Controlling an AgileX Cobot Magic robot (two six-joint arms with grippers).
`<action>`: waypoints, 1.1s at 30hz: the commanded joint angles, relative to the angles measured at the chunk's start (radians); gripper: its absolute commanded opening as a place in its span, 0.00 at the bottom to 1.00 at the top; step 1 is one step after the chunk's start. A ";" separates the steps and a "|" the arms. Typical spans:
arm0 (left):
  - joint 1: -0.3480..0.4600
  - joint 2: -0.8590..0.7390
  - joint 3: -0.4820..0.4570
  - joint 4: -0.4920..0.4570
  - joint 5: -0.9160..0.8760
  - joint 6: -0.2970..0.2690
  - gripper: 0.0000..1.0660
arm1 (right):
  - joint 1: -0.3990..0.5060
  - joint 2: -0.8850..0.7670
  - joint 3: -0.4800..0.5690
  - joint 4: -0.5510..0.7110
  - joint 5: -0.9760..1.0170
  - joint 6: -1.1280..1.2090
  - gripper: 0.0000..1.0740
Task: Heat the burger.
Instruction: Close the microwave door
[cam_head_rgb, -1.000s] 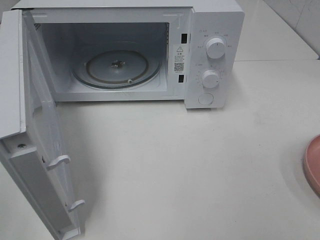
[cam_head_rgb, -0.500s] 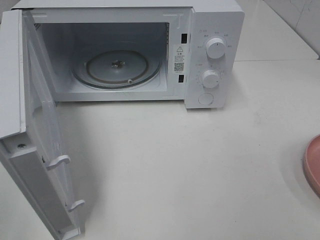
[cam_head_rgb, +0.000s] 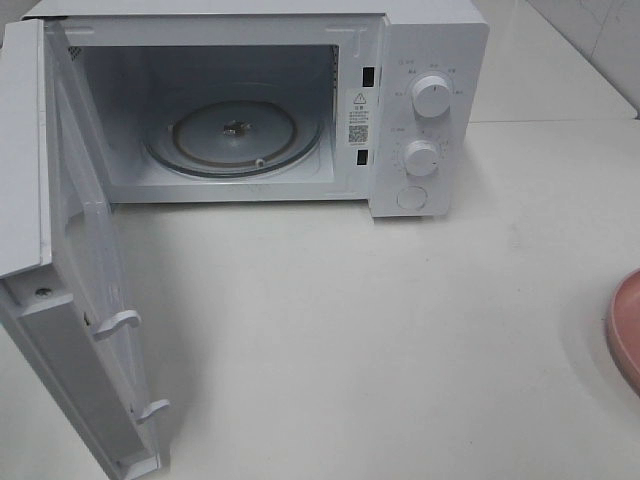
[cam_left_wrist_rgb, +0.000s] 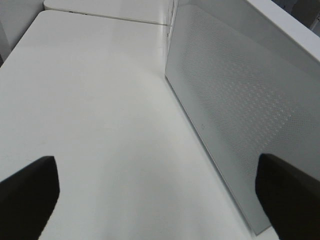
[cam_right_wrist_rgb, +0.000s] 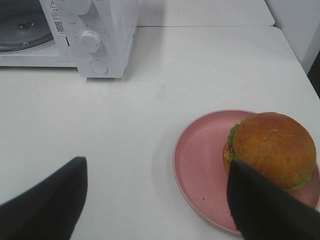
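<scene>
White tabletop (cam_head_rgb: 380, 340) throughout. Burger (cam_right_wrist_rgb: 272, 149) sits on pink plate (cam_right_wrist_rgb: 200, 165), off-centre toward one rim, beside the right gripper's (cam_right_wrist_rgb: 155, 200) dark finger (cam_right_wrist_rgb: 265, 205); contact cannot be told. Right gripper spread wide, holding nothing. Left gripper (cam_left_wrist_rgb: 160, 200) likewise spread, empty, beside the open microwave door (cam_left_wrist_rgb: 240, 110). Microwave (cam_head_rgb: 420, 110) carries a QR-code warning label (cam_head_rgb: 358, 115), text unreadable.
</scene>
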 joint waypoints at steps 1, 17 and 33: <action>0.000 -0.004 0.000 -0.001 -0.008 0.002 0.94 | -0.006 -0.027 0.003 0.000 -0.002 -0.018 0.71; 0.000 0.001 -0.012 -0.018 -0.029 0.001 0.93 | -0.006 -0.027 0.003 0.000 -0.002 -0.018 0.71; 0.000 0.256 -0.029 -0.011 -0.200 0.001 0.30 | -0.006 -0.027 0.003 0.000 -0.002 -0.018 0.71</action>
